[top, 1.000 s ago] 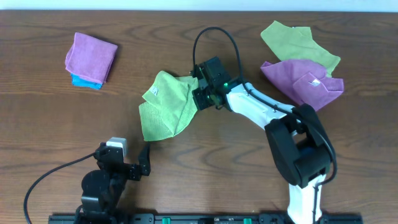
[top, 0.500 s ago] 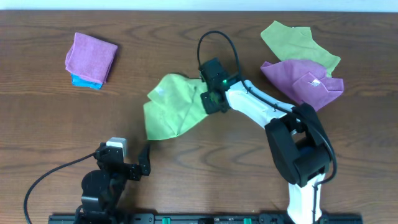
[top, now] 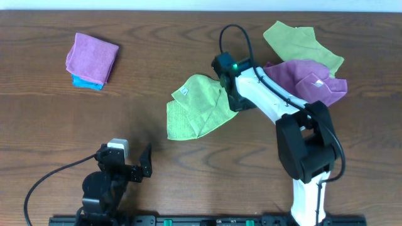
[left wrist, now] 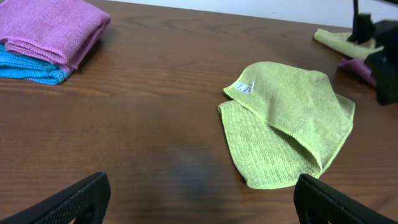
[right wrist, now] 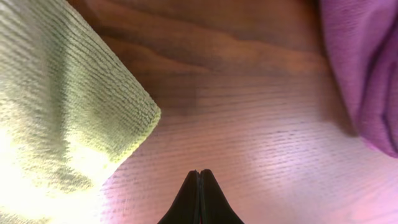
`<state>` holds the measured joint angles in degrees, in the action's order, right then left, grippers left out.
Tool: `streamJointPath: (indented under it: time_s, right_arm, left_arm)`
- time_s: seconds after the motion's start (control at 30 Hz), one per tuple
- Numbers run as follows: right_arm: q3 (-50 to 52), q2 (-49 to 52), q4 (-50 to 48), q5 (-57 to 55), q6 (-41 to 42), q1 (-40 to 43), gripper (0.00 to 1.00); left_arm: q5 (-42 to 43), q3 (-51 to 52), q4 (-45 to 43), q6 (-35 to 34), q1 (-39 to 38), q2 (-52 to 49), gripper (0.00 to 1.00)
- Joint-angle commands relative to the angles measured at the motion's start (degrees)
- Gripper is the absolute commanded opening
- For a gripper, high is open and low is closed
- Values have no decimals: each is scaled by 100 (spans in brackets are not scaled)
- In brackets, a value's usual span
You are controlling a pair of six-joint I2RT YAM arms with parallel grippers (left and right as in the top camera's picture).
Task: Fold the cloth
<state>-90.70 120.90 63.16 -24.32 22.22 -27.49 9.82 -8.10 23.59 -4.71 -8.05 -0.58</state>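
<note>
Right gripper (right wrist: 200, 177): fingers pressed together with nothing between them, tips over bare table (top: 188, 37) wood.
Cloth (top: 198, 107): lime-green, loosely doubled over itself and lying on the table. Its rounded edge sits just left of the right gripper's tips, apart from them. The white tag (left wrist: 244, 88) is at the corner far from that gripper.
Left gripper (left wrist: 202, 180): fingers spread wide and empty, with the cloth ahead and to its right, well apart.
Purple cloth (right wrist: 367, 74): near the right gripper, on its right.
Folded purple cloth (left wrist: 53, 25): ahead-left of the left gripper, atop a blue cloth (left wrist: 28, 67).
</note>
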Motion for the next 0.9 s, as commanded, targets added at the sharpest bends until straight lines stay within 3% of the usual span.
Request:
streamJointPath:
  time_s: [0.0, 0.27, 0.6, 0.87]
  right_arm:
    - [-520, -48, 323, 81, 175, -140, 1]
    - [-710, -520, -28, 2310, -586, -487, 1]
    - [-682, -861, 48, 2326, -748, -957, 1]
    - [-680, -2256, 782, 2291, -656, -946, 2]
  left_arm:
    - [-83, 118, 11, -63, -22, 33, 95]
    - [-83, 118, 11, -63, -22, 33, 95]
    - [-83, 118, 11, -63, -22, 33, 95]
    - [-83, 118, 11, -63, -22, 33, 95]
